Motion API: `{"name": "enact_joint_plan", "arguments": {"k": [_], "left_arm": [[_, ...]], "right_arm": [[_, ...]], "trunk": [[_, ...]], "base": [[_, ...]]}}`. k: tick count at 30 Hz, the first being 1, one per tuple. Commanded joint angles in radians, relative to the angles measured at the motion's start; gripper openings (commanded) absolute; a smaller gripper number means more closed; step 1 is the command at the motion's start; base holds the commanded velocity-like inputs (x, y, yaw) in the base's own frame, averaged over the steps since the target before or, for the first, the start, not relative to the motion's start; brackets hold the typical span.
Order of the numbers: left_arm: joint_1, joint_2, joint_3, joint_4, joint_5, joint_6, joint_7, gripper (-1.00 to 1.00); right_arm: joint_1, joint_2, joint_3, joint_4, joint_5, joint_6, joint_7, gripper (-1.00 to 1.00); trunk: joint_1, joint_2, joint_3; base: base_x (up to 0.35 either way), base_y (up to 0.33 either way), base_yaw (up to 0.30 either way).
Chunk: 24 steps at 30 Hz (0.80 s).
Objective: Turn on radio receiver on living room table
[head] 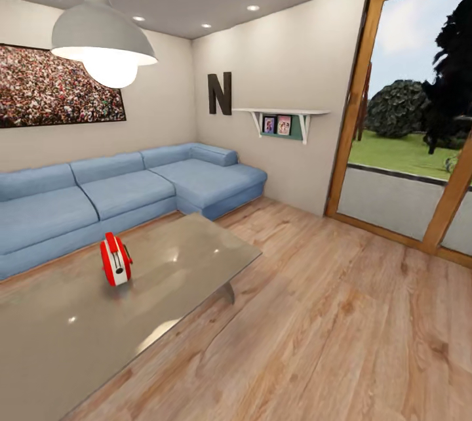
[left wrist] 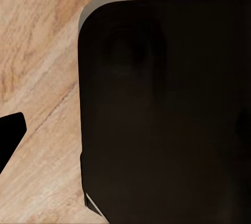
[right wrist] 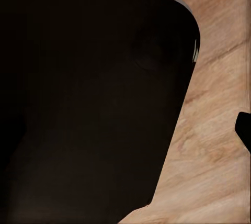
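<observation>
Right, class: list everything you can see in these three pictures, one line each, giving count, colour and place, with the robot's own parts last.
radio receiver: one, red with white trim, upright on the table
table: one, glossy grey-brown, low, in front of the sofa
sofa: one, blue, L-shaped, along the walls
crowd picture: one, multicoloured, on the wall above the sofa
pendant lamp: one, white, lit, hanging overhead
letter N: one, dark, on the wall
shelf: one, white, holding two small pictures
glass door: one, wood-framed, garden beyond
floor: light wood planks
robot body panel: dark, above the floor in both wrist views
</observation>
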Motion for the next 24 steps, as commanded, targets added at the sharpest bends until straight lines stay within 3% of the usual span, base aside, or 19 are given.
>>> {"name": "enact_joint_plan", "arguments": {"k": [1,18,24], "left_arm": [[0.000,0.000,-0.001,0.000,0.000,0.000,0.000,1.00],[0.000,0.000,-0.001,0.000,0.000,0.000,0.000,1.00],[0.000,0.000,-0.001,0.000,0.000,0.000,0.000,1.00]], "right_arm": [[0.000,0.000,0.000,0.000,0.000,0.000,0.000,1.00],[0.000,0.000,0.000,0.000,0.000,0.000,0.000,1.00],[0.000,0.000,0.000,0.000,0.000,0.000,0.000,1.00]], "trunk": [[0.000,0.000,0.000],[0.000,0.000,-0.007],[0.000,0.000,-0.010]], "base": [[0.250,0.000,0.270],[0.242,0.000,0.270],[0.066,0.000,0.270]]}}
